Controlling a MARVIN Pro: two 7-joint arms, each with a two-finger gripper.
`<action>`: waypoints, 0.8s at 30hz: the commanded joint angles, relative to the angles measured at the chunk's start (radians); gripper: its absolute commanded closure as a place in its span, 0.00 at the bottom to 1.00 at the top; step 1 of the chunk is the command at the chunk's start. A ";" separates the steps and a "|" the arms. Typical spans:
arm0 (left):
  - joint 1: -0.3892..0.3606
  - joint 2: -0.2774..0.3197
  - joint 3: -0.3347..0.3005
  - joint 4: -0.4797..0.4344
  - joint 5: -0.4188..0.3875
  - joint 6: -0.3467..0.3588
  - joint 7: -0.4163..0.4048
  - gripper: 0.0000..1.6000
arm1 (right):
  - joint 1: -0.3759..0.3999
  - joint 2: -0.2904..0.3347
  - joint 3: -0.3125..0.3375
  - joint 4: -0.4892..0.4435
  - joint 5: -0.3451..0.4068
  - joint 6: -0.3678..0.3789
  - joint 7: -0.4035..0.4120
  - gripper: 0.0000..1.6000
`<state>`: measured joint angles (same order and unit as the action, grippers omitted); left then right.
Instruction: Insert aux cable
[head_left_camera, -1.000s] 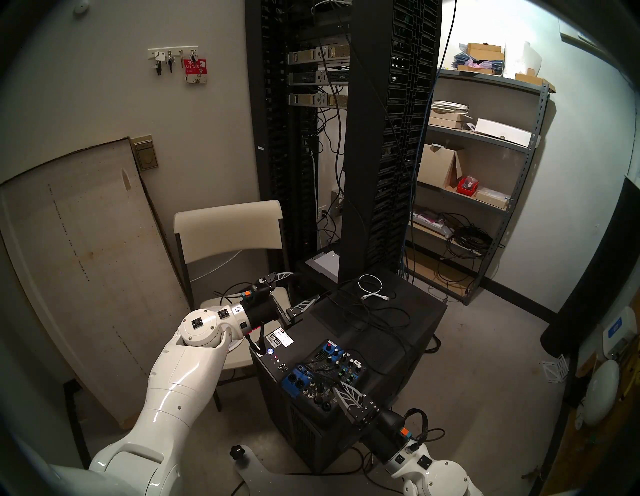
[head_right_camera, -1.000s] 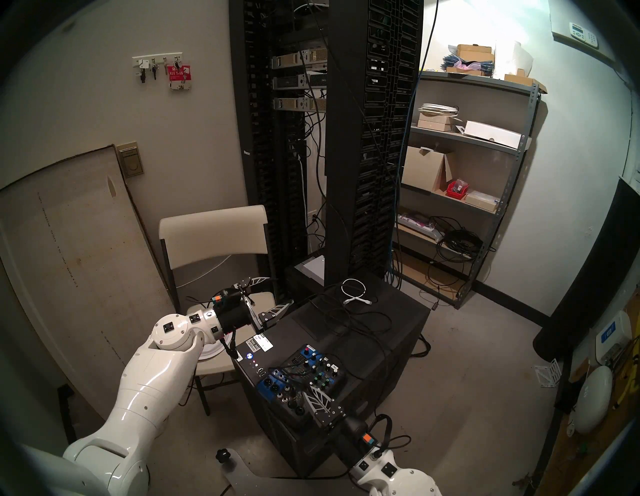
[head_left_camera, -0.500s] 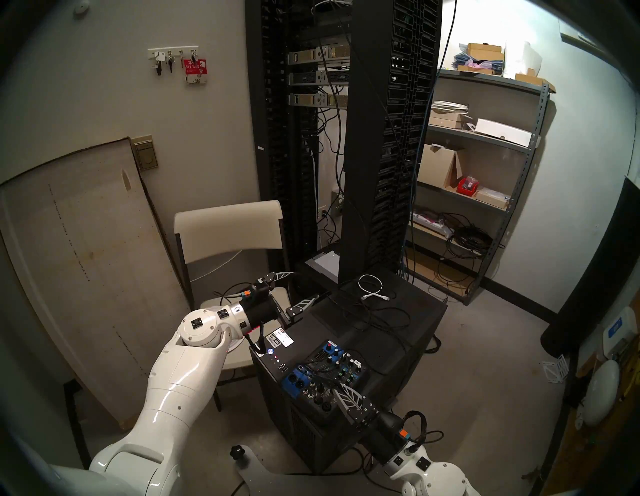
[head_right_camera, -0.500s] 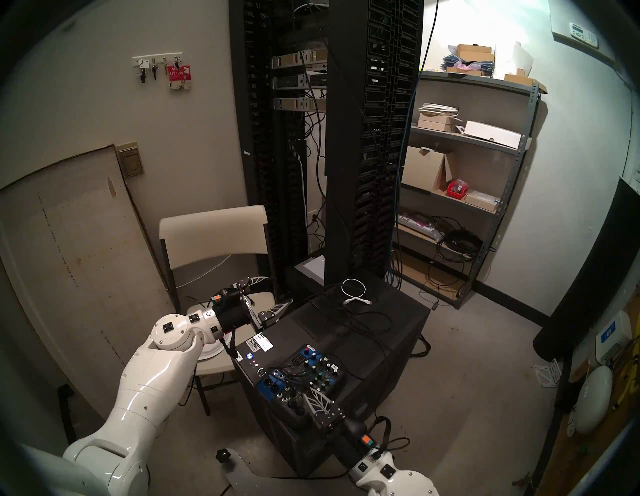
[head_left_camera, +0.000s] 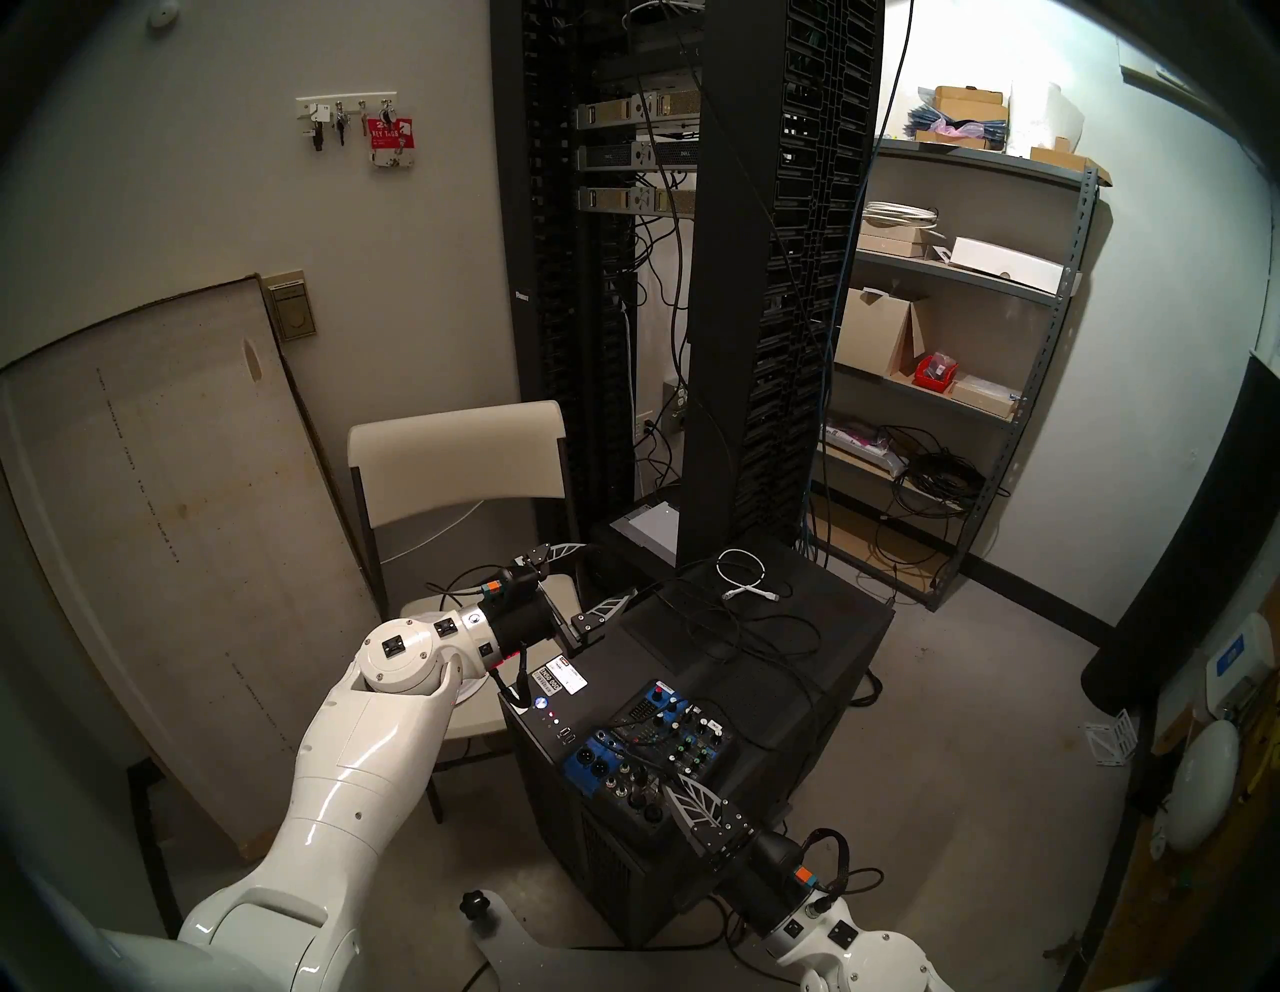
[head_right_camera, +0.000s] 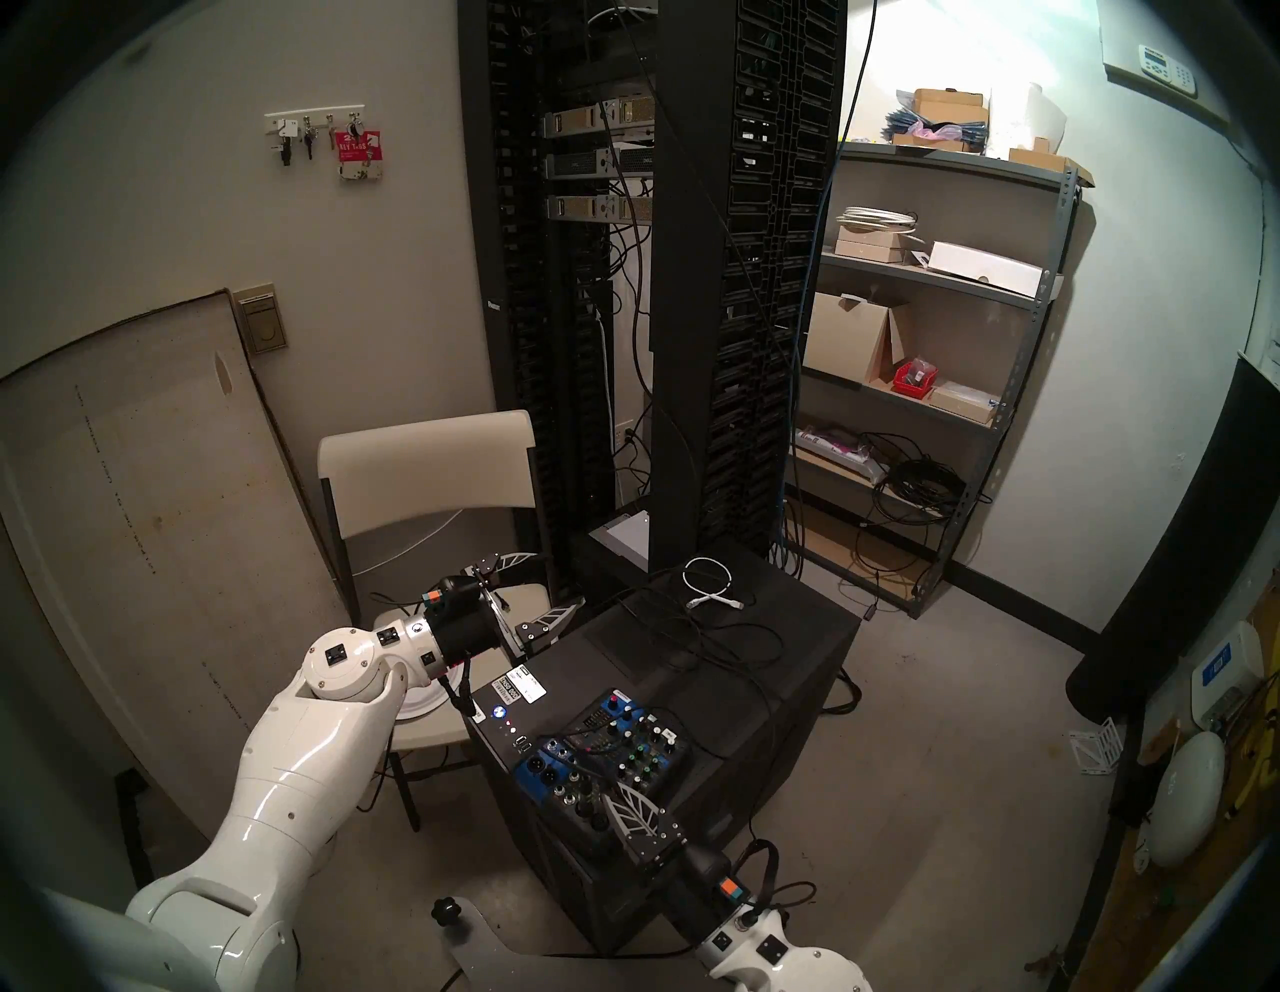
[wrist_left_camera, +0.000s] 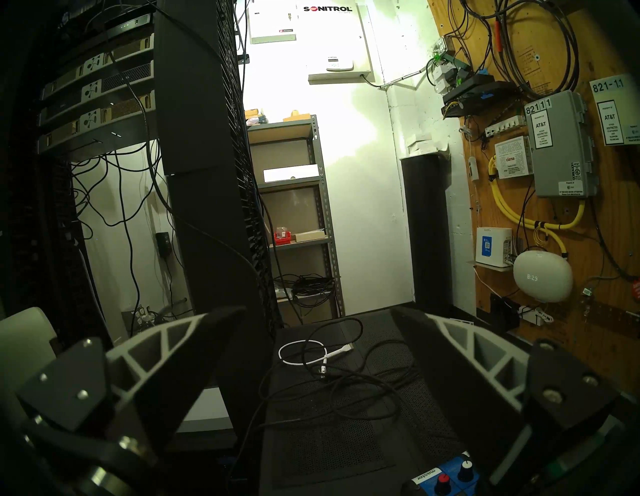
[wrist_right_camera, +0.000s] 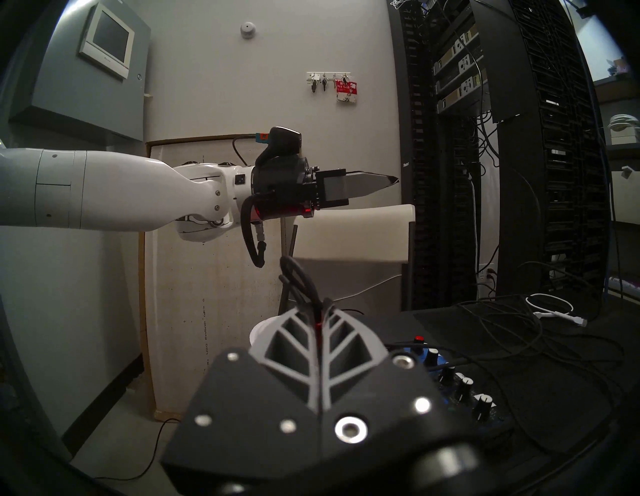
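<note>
My right gripper (wrist_right_camera: 320, 317) is clamped on the thin black aux cable (wrist_right_camera: 304, 282) with the red-banded plug, over the small blue-and-black audio mixer (head_left_camera: 658, 745); risk: plug, hidden between my fingers, may misalign and miss the socket, while my left gripper (head_left_camera: 599, 578) stands wide, empty.

"SONITROL" is printed on a white wall cabinet (wrist_left_camera: 308, 22). "AT&T" and "821 1" are read on a grey box (wrist_left_camera: 561, 145); "821-1" and "AT&T" on a label (wrist_left_camera: 614, 114) beside it. "ciena" is printed on a white unit (wrist_left_camera: 513, 157). "8:23" is shown on an oval device (wrist_left_camera: 540, 277). "master" is marked on the blue mixer (wrist_left_camera: 429, 475). "KEY TAGS" is read on a red pack (head_left_camera: 392, 142).
</note>
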<state>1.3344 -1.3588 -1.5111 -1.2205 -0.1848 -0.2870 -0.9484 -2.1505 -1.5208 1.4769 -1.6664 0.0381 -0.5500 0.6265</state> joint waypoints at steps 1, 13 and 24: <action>-0.014 0.001 0.000 -0.015 0.002 -0.001 -0.001 0.00 | -0.003 0.003 -0.009 -0.007 -0.033 -0.045 0.000 1.00; -0.017 0.002 -0.001 -0.008 0.001 -0.002 -0.005 0.00 | 0.000 -0.002 -0.016 0.036 -0.092 -0.115 -0.036 1.00; -0.022 0.001 -0.001 -0.006 0.004 -0.001 -0.007 0.00 | 0.004 0.001 -0.018 0.062 -0.127 -0.135 -0.043 1.00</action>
<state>1.3306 -1.3587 -1.5119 -1.2144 -0.1823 -0.2871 -0.9555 -2.1414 -1.5263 1.4693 -1.6178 -0.0759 -0.6819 0.5731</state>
